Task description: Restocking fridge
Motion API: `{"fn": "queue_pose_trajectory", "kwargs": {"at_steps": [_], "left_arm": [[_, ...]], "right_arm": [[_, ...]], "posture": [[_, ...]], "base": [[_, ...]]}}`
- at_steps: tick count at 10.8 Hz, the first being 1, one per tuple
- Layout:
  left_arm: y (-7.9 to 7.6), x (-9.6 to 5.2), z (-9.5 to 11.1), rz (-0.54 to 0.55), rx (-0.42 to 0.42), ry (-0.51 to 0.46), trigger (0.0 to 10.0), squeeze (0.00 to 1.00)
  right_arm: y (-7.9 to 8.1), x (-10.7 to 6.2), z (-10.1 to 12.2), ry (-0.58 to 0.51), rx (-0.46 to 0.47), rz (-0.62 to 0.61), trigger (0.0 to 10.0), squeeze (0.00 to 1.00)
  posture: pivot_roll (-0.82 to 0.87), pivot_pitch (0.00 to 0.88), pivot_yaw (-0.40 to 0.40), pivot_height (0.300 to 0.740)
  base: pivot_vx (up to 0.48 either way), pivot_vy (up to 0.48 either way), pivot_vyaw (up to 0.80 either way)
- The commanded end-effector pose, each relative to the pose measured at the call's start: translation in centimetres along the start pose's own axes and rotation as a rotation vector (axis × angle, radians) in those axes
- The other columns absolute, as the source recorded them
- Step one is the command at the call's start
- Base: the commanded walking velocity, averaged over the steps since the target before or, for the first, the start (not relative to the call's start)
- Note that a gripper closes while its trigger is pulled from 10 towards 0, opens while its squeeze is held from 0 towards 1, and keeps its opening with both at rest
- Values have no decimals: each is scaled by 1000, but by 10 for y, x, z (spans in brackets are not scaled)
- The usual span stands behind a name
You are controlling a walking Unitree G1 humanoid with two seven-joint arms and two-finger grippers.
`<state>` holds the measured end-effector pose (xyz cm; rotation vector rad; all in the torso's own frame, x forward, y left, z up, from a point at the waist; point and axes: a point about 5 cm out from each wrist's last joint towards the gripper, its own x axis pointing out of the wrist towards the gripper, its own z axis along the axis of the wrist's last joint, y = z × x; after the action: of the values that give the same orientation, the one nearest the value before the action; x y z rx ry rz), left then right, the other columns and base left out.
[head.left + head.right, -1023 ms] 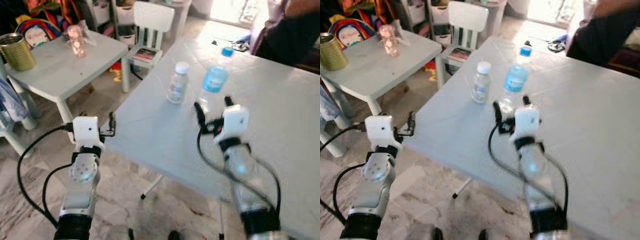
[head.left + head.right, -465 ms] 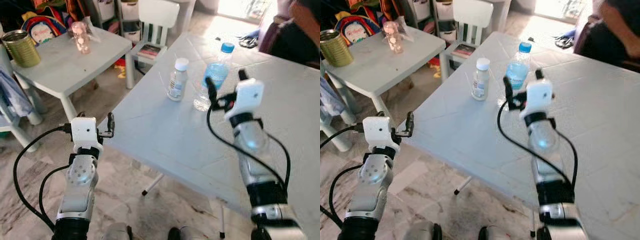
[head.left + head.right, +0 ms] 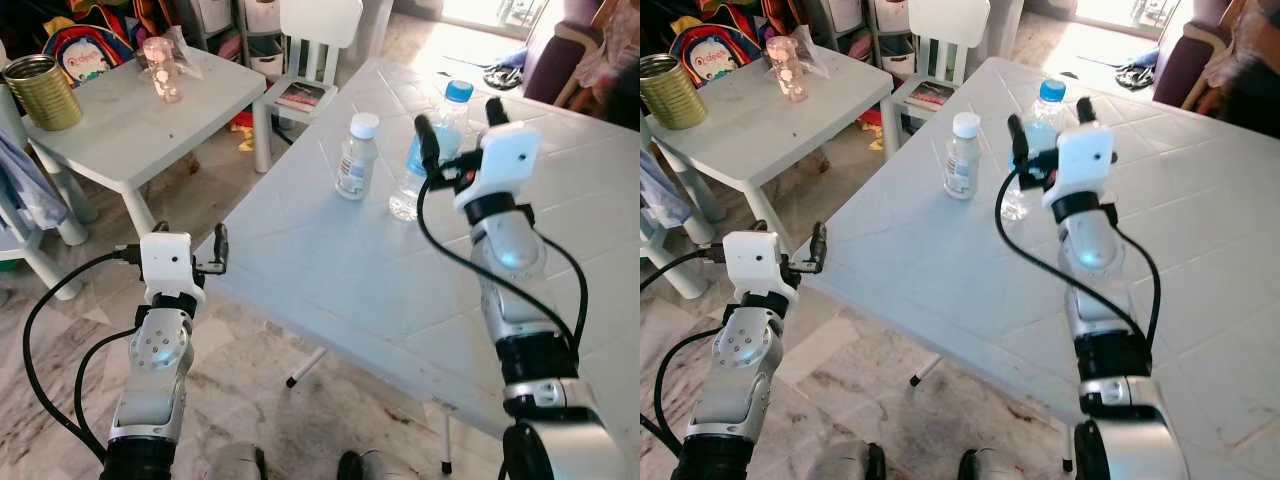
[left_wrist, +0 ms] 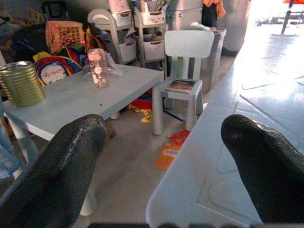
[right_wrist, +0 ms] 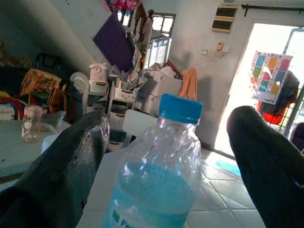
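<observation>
From the left eye view, the right pincer [image 3: 458, 118] is up over the big white worktop [image 3: 330, 270], fingers spread wide with the blue-capped water bottle [image 3: 425, 160] standing between them. Can't really tell if either finger touches it, so nothing is gripped as far as I can see. Just beside that bottle, toward the worktop's left edge, stands a smaller white-capped bottle [image 3: 354, 158], upright too. The left pincer [image 3: 190, 245] hangs off the near left corner of the worktop, fingers apart, holding nothing.

Right eye view, same deal: blue-capped bottle between the right pincer's fingers, small bottle next to it, both set back from the left edge. Off to the left is a small white kids' table [image 3: 770, 125] with a gold tin can [image 3: 672, 92] at its far left corner and a pinkish jar [image 3: 788, 72] further along, plus a little white chair [image 3: 940, 45] behind.

Left wrist view: both black fingers [image 4: 61, 166] wide apart, nothing between them, worktop edge right ahead, kids' table and chair beyond.

Right wrist view: the water bottle sits dead centre between the two open fingers [image 5: 61, 161], blue cap on, blue label, upright.
</observation>
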<state>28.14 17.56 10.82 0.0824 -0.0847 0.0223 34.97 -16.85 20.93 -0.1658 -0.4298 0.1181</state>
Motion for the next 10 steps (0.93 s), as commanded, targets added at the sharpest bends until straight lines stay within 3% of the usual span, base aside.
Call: {"fn": "queue_pose_trajectory", "kwargs": {"at_steps": [1,5,7,8,9,10], "left_arm": [[1,-1,1,-7,8,4,10000,0],[1,-1,1,-24,10,13,10000,0],[-2,-2,1,-33,7,19,10000,0],[-3,-2,1,-42,4,22,10000,0],[-4,-3,0,-46,4,24,10000,0],[-5,-2,0,-49,4,26,10000,0]], "right_arm": [[-7,6,5,-12,10,-15,10000,0],[-5,35,16,-9,39,-1,10000,0],[-4,47,13,53,32,4,10000,0],[-2,52,13,71,40,19,2863,0],[-1,55,14,78,40,17,0,0],[0,56,10,112,45,2,0,0]], "posture": [[159,100,-32,740],[171,106,-25,740],[174,105,-27,740],[177,106,-29,740],[177,106,-29,740],[179,104,-31,740]], "base": [[0,0,0],[0,0,0],[0,0,0],[0,0,0],[0,0,0],[0,0,0]]}}
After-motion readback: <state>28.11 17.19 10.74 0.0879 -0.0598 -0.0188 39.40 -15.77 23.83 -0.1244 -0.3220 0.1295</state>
